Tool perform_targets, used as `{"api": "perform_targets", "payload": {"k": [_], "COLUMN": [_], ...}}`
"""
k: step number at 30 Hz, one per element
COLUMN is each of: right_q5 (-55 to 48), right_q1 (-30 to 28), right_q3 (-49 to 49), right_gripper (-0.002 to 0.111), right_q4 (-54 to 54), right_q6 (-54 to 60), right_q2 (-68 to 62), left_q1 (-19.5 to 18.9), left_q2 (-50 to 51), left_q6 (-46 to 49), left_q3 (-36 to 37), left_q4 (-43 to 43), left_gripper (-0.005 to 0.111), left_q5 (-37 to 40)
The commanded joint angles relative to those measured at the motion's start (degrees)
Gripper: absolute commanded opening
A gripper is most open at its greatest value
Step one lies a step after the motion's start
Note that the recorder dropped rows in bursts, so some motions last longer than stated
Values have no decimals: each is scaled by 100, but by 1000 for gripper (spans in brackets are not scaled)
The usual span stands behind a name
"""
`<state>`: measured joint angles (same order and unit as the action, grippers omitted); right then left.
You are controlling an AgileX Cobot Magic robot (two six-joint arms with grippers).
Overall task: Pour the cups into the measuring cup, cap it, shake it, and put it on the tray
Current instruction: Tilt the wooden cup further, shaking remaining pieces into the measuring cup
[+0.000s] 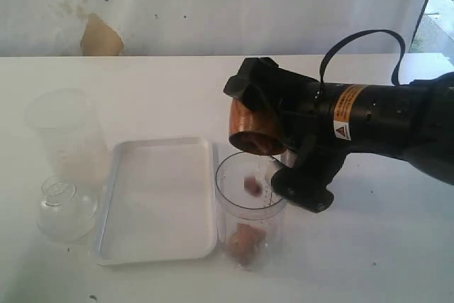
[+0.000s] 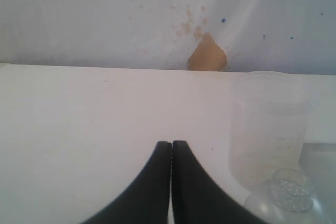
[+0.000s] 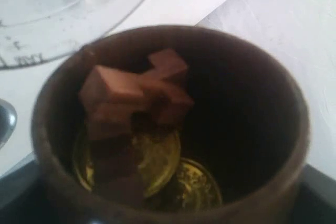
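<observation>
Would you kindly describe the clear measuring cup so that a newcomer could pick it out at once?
Find the flat white rectangular tray lying on the table. The clear plastic measuring cup stands upright just beyond its right edge, beneath a tilted brown wooden cup. Unlike the cloudy frosted container on the tray's left, it is see-through, with brown chunks inside.

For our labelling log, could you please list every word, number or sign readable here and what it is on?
No text is clear enough to quote.
orange label on the right arm: lettering too small to read.
Below it, a black warning triangle: a sign only, no legible words.
Printed marks on the measuring cup: blurred, unreadable.
</observation>
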<state>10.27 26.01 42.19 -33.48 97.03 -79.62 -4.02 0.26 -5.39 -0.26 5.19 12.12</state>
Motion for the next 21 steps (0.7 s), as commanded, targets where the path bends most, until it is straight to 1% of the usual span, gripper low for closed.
{"api": "perform_targets", "payload": {"k": [1,10,16,19,21], "right_q5": [125,111,283,311,311], "right_q1": [19,19,19,19,19], "right_q3": [58,58,58,58,58], "right_gripper": [0,0,0,0,0], "right_q4": [-19,-19,-19,-19,-19], "right_q6": [77,333,526,908,908], "right_q2": [21,21,21,21,21], "left_q1": [17,17,17,17,17], "left_q2": [-26,-26,-26,-26,-26], "left_q6": [-16,-16,-16,-16,-16], "left_q3": [26,26,26,26,26], "left_q4": [-3,-3,-3,-3,-3], "left_gripper": [1,1,1,1,1], "left_q5": [-52,-52,-52,-52,-52]}}
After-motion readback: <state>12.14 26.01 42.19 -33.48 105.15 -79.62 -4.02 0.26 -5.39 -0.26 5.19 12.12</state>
